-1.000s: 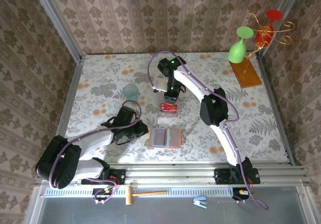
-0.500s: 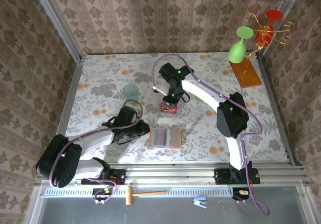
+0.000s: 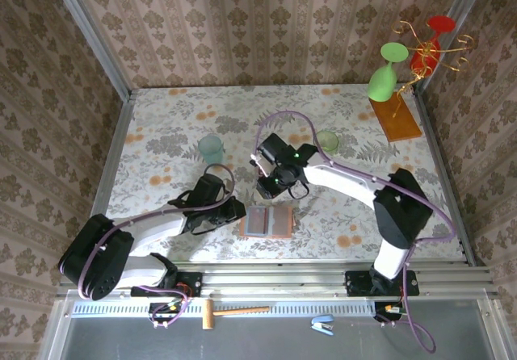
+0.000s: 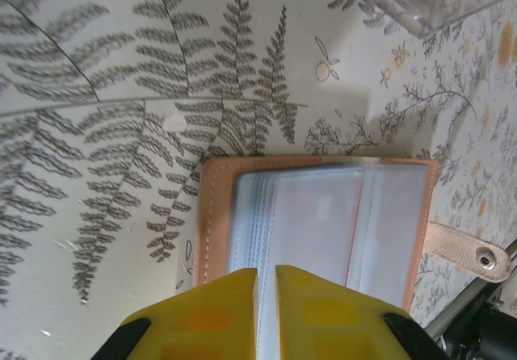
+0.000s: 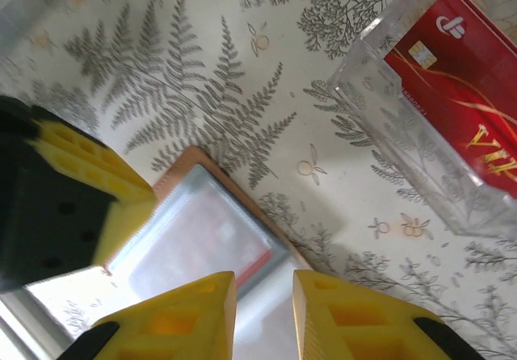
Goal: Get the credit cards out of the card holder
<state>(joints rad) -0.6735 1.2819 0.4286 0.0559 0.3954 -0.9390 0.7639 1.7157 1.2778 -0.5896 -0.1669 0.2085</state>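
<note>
Red credit card (image 5: pixel 452 69) lies in the clear box (image 5: pixel 378 126); a second card (image 5: pixel 246 252) waits in the open card holder (image 3: pixel 268 222) beneath my parted, empty right claw (image 5: pixel 264 295); left claw (image 4: pixel 266 283) slightly open at its left edge.

Red credit card (image 5: pixel 452 77) inside clear plastic box (image 5: pixel 363 81), far right of right wrist view:
- white emblem (image 5: pixel 449 26) near top edge, two linked letter-like strokes, not surely readable
- large gold lettering (image 5: pixel 489 146) lower down, reads roughly "VIA", slanted, cut off by frame edge

Elsewhere: no legible text, numbers or brands.
</note>
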